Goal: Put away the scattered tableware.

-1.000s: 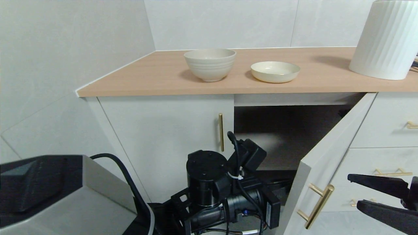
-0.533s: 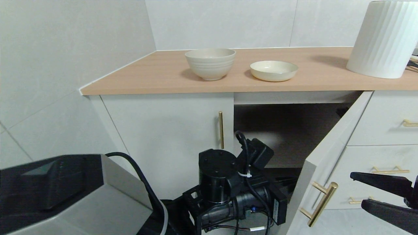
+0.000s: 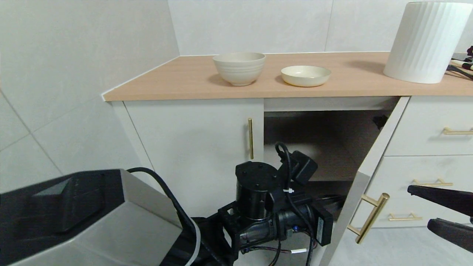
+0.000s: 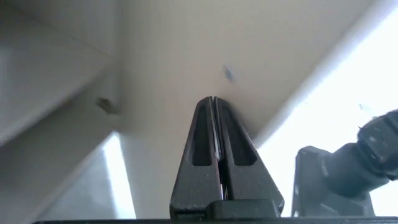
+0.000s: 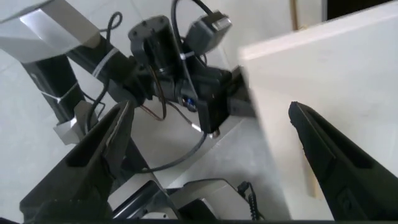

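White tiled walls meet in a corner behind a wooden desk, whose left end butts against the side wall and whose front edge overhangs a pale cabinet. The bowl stands upright toward the left half of the desk, set back from the front edge. The dish sits just beside it on its right, apart from it and also back from the edge. A wide stretch of wood separates the dish from a tall ribbed white container farther right. A few utensils lie at the far right edge.

Below, the left door is closed, with its gold handle upright at its right edge. The right door stands swung out toward the robot. This leaves a dark opening with a shelf inside. The open door's handle is low on its outer face, and drawers flank it on the right.

The left arm sits low before the opening, near the open door's free edge. The left gripper has its fingers pressed together with nothing between them, close to a pale panel. The right gripper hangs low at the right, in front of the drawers and just beyond the door handle. Its jaws are spread wide and hold nothing.
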`<state>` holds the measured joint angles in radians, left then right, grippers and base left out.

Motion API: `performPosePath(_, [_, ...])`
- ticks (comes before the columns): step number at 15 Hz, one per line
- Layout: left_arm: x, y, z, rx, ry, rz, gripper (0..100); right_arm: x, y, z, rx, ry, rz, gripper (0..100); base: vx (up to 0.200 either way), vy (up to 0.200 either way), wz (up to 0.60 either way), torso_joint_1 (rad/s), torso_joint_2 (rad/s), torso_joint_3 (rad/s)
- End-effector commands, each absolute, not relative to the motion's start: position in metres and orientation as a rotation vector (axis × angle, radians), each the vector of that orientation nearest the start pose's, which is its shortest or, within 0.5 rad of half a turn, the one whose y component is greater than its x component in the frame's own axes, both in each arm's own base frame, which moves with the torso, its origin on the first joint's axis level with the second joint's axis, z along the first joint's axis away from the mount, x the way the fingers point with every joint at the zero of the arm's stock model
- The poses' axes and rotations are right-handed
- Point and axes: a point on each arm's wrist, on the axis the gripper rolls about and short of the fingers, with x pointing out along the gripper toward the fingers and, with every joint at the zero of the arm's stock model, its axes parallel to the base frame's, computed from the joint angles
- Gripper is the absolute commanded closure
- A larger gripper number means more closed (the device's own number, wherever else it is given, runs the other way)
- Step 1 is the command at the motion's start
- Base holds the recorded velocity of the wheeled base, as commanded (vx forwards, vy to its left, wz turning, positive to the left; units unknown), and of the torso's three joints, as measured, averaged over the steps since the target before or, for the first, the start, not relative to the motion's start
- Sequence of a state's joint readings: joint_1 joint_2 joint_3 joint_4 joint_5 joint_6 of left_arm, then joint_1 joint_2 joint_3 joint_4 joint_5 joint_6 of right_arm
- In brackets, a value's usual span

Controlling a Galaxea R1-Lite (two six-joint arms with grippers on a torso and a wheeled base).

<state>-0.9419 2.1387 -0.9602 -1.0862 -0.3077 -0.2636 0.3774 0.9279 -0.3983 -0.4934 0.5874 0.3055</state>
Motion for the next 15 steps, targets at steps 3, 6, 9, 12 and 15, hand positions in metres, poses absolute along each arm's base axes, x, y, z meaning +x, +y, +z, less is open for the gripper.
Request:
performPosePath(3, [0.237, -0.336, 0.107, -0.2, 0.251, -1.225, 100, 0.094, 0.049, 0.221, 0.283, 0.145, 0.94, 0, 0.0, 0.0, 0.0, 0.0, 0.0, 0.0])
performPosePath(6, [0.237, -0.338, 0.105, -0.197, 0.258, -1.225, 100, 0.092, 0.048, 0.232, 0.282, 0.1, 0.946, 0, 0.0, 0.0, 0.0, 0.0, 0.0, 0.0])
performPosePath(9, [0.214, -0.358, 0.112, -0.199, 0.238, -1.281, 100, 0.091, 0.047, 0.246, 0.278, 0.048, 0.945, 0, 0.0, 0.0, 0.0, 0.0, 0.0, 0.0])
performPosePath(12, [0.176, -0.397, 0.134, -0.199, 0.232, -1.408, 100, 0.079, 0.043, 0.261, 0.272, -0.033, 0.949, 0, 0.0, 0.0, 0.0, 0.0, 0.0, 0.0])
performPosePath(15, [0.166, -0.404, 0.137, -0.21, 0.226, -1.426, 100, 0.072, 0.04, 0.265, 0.274, -0.014, 0.945, 0, 0.0, 0.0, 0.0, 0.0, 0.0, 0.0])
